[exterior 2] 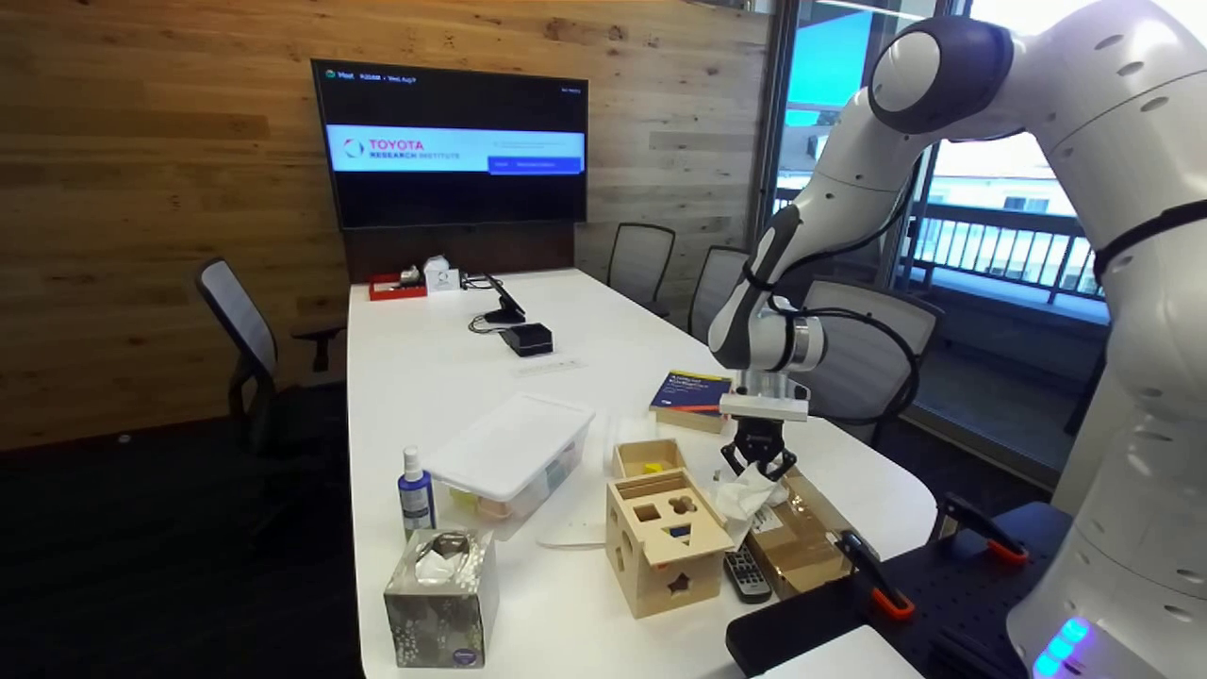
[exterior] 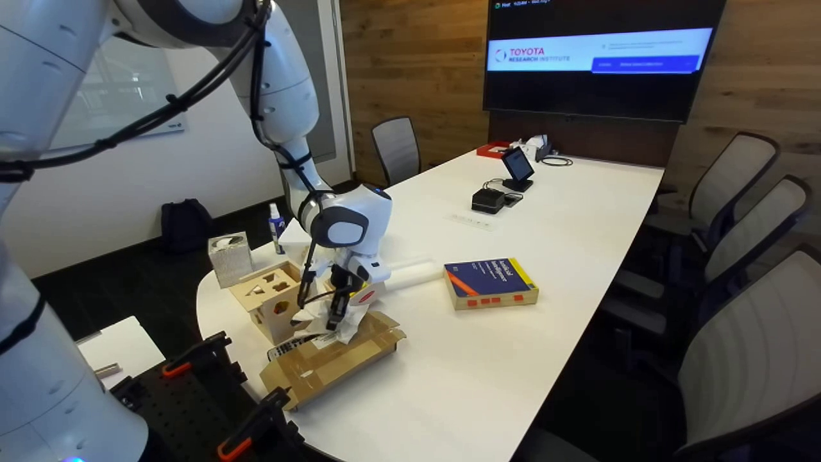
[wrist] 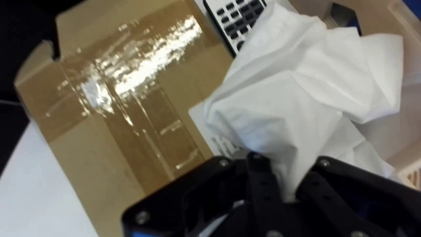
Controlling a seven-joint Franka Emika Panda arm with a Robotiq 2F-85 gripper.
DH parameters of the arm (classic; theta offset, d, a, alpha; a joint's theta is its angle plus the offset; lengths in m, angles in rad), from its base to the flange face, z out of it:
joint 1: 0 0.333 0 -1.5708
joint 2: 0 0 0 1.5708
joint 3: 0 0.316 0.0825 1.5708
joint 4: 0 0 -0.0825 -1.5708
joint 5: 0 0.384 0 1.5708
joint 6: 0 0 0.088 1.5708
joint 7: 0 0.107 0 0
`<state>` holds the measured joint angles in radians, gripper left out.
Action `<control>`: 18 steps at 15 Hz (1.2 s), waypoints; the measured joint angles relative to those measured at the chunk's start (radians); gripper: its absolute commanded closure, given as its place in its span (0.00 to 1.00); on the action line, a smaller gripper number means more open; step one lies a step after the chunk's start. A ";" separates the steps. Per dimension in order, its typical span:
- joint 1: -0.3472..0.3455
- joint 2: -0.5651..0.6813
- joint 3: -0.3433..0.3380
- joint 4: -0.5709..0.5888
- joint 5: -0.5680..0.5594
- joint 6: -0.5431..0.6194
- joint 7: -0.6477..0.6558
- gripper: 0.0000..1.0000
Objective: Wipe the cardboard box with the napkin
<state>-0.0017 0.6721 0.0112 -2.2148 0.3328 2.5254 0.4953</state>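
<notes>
The cardboard box (exterior: 349, 359) is flat and tan, with shiny tape and a white label, on the table's near end. It also shows in both exterior views (exterior 2: 806, 538) and on the left of the wrist view (wrist: 88, 158). My gripper (wrist: 287, 169) is shut on the white crumpled napkin (wrist: 296, 79), which bunches out beyond the fingertips. The gripper also shows in both exterior views (exterior: 337, 314) (exterior 2: 760, 462), low at the box's side by the wooden block. The napkin (exterior 2: 745, 495) hangs over the box's label edge and partly hides the label. Whether it presses on the box I cannot tell.
A wooden block with shaped holes (exterior 2: 665, 556) stands beside the box, with a remote (exterior 2: 747, 573) between them. A thick book (exterior: 490, 282), tissue box (exterior 2: 441, 599), spray bottle (exterior 2: 416, 495) and lidded plastic bin (exterior 2: 514, 443) stand around. Clamps (exterior: 253, 423) lie near the box's end.
</notes>
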 measured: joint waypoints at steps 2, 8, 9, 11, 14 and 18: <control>0.000 0.000 -0.012 -0.006 0.014 -0.093 0.023 1.00; -0.004 0.002 -0.036 -0.007 0.080 -0.334 0.041 1.00; -0.006 0.004 -0.039 -0.007 0.091 -0.363 0.041 1.00; -0.008 0.011 -0.048 -0.007 0.107 -0.411 0.041 1.00; -0.009 0.029 -0.065 -0.009 0.124 -0.453 0.044 1.00; -0.005 0.045 -0.090 -0.025 0.126 -0.463 0.119 1.00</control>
<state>-0.0069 0.7172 -0.0789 -2.2393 0.4585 2.0626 0.6140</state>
